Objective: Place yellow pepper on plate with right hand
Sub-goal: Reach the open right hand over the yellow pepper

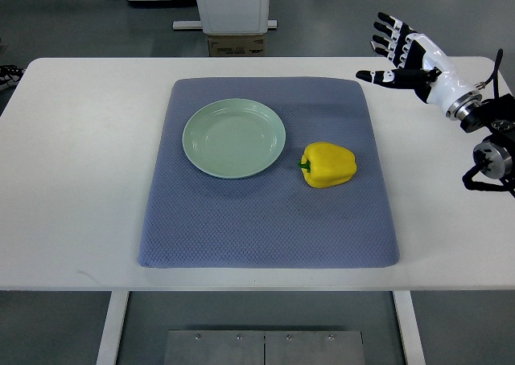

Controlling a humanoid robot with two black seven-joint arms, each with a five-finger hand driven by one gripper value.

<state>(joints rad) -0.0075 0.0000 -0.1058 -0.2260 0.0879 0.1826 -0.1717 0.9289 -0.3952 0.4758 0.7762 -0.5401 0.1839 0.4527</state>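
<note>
Pepper (328, 165) lies on blue mat (265, 212), just right of empty plate (234, 137), not touching. Right hand (405, 53) hovers over worktop (72, 180) far right corner, fingers spread, holding nothing.

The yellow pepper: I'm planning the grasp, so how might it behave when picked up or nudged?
The yellow pepper lies on its side, stem toward the plate, so a nudge may roll it. Its glossy skin looks slippery. The mat probably damps sliding.
</note>
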